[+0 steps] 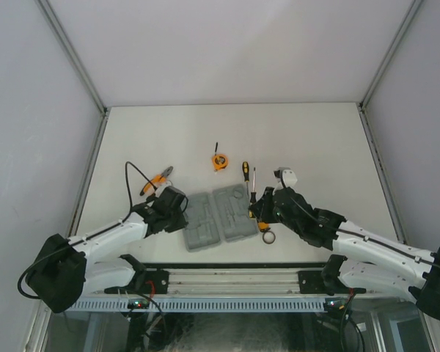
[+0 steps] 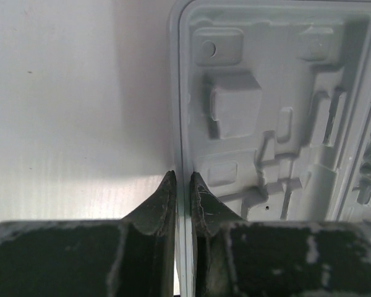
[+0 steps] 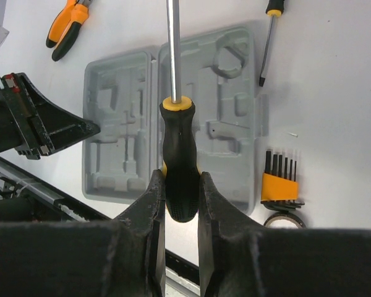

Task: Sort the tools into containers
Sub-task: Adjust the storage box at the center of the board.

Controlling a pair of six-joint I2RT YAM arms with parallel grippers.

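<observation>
The grey hinged case (image 1: 205, 229) lies open between the arms, its moulded recesses empty (image 3: 117, 124). My left gripper (image 2: 183, 178) (image 1: 180, 213) is shut on the case's left rim (image 2: 180, 93). Over the case's right half, my right gripper (image 3: 182, 179) (image 1: 258, 213) is shut on the black-and-orange handle of a screwdriver (image 3: 180, 154), whose shaft points away from me. A second screwdriver (image 3: 269, 37) (image 1: 245, 174) lies on the table beyond the case. The orange bit set (image 3: 278, 184) and the dark ring (image 3: 284, 219) lie right of the case.
Orange-handled pliers (image 1: 158, 178) (image 3: 68, 25) lie on the table beyond the left gripper. The round orange tape measure (image 1: 218, 160) sits farther back, near the middle. The left arm's gripper body (image 3: 37, 127) shows beside the case's left half. The mounting rail (image 1: 227, 282) runs along the near edge.
</observation>
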